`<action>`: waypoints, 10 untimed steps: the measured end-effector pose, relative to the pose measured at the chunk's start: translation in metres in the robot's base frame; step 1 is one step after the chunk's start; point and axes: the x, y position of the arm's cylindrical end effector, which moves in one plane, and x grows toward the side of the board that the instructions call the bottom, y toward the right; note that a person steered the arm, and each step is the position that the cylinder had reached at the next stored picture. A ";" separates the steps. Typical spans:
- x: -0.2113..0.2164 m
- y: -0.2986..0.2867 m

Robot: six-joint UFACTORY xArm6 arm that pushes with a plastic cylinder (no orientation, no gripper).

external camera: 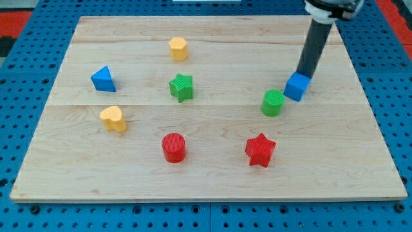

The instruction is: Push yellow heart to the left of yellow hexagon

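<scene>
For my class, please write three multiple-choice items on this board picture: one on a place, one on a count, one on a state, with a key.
1. Where is my tip?
A. at the blue cube
B. beside the yellow heart
C. over the red star

2. How many red blocks?
A. one
B. two
C. three

3. The yellow heart lies, from the yellow hexagon:
A. touching it
B. stacked on it
C. apart, lower left

Key: 1 A, the rod ends at the cube's top edge. 2 B, star and red cylinder. 3 C, bare board lies between them.

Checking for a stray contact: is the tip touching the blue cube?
Cannot tell. In the camera view my tip ends at the blue cube's top edge with no gap showing, but one angle cannot settle contact.
</scene>
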 end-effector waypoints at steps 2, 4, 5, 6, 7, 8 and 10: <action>0.005 0.035; 0.037 0.067; 0.045 0.067; 0.084 0.066; 0.105 0.044; 0.106 -0.008; 0.078 -0.140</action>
